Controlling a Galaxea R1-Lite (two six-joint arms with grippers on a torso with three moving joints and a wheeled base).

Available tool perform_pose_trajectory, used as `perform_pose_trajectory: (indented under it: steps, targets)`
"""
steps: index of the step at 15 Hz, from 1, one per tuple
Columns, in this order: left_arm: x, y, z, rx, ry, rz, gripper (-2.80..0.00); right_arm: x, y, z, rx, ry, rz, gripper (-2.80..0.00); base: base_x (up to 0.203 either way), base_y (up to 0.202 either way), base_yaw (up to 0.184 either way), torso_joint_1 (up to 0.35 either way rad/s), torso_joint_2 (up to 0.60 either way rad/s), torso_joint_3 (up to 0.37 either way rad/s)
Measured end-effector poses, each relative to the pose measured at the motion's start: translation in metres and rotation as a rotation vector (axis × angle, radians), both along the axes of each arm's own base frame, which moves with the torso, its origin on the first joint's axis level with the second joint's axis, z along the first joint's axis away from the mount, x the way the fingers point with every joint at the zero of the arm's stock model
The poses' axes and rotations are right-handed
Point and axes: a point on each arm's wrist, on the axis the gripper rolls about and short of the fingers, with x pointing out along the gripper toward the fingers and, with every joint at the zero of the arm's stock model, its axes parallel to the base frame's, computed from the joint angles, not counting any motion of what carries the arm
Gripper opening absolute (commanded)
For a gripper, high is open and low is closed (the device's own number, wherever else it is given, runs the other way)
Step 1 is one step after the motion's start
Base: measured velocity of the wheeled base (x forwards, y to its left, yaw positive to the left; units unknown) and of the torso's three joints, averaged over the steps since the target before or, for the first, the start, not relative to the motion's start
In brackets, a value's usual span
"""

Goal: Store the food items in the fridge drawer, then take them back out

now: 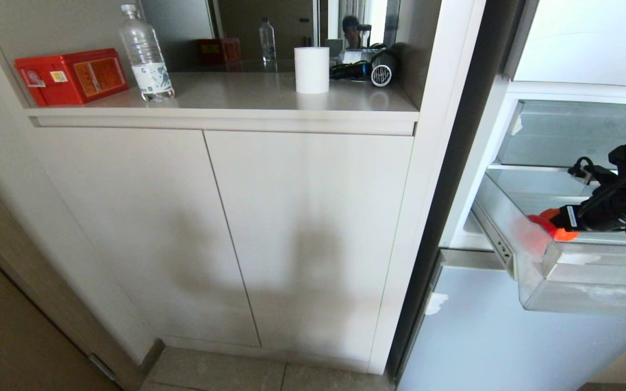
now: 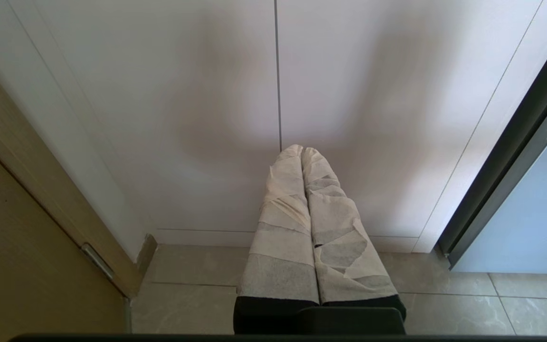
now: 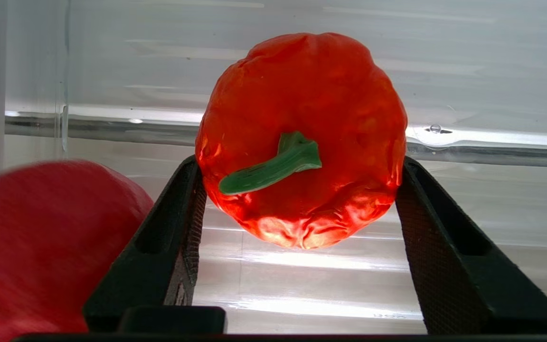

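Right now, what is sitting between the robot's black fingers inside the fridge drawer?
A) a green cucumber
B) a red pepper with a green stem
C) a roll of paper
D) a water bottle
B: the right wrist view shows the right gripper with a finger at each side of the red pepper, green stem facing the camera.

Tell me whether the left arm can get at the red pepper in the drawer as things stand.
Probably not: the left gripper hangs low before the cabinet doors, while the red pepper sits in the raised fridge drawer, between the right gripper fingers.
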Motion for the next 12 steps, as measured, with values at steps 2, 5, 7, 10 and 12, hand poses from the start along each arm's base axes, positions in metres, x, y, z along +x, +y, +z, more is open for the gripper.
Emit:
perform_pose_trajectory:
  steps: [2, 5, 7, 10, 12]
  targets:
    - [0.0, 0.0, 0.0, 0.0, 0.0, 0.0, -2.8, 0.0, 0.001, 0.0, 0.0, 0.0, 0.002, -2.8, 0.0, 0.0, 0.0, 0.0, 0.0, 0.0]
    - [0.0, 0.0, 0.0, 0.0, 0.0, 0.0, -2.8, 0.001, 0.002, 0.0, 0.0, 0.0, 0.005, -2.8, 0.0, 0.0, 0.0, 0.0, 0.0, 0.0]
    - [0.0, 0.0, 0.0, 0.0, 0.0, 0.0, -2.8, 0.0, 0.001, 0.001, -0.001, 0.0, 0.002, -2.8, 0.0, 0.0, 0.0, 0.0, 0.0, 0.0]
    - [0.0, 0.0, 0.0, 0.0, 0.0, 0.0, -2.8, -0.006, 0.002, 0.01, 0.0, -0.015, -0.006, -2.8, 0.0, 0.0, 0.0, 0.0, 0.0, 0.0]
    - [0.0, 0.0, 0.0, 0.0, 0.0, 0.0, -2.8, -0.017, 0.004, 0.025, -0.002, -0.042, -0.015, -2.8, 0.0, 0.0, 0.0, 0.0, 0.0, 0.0]
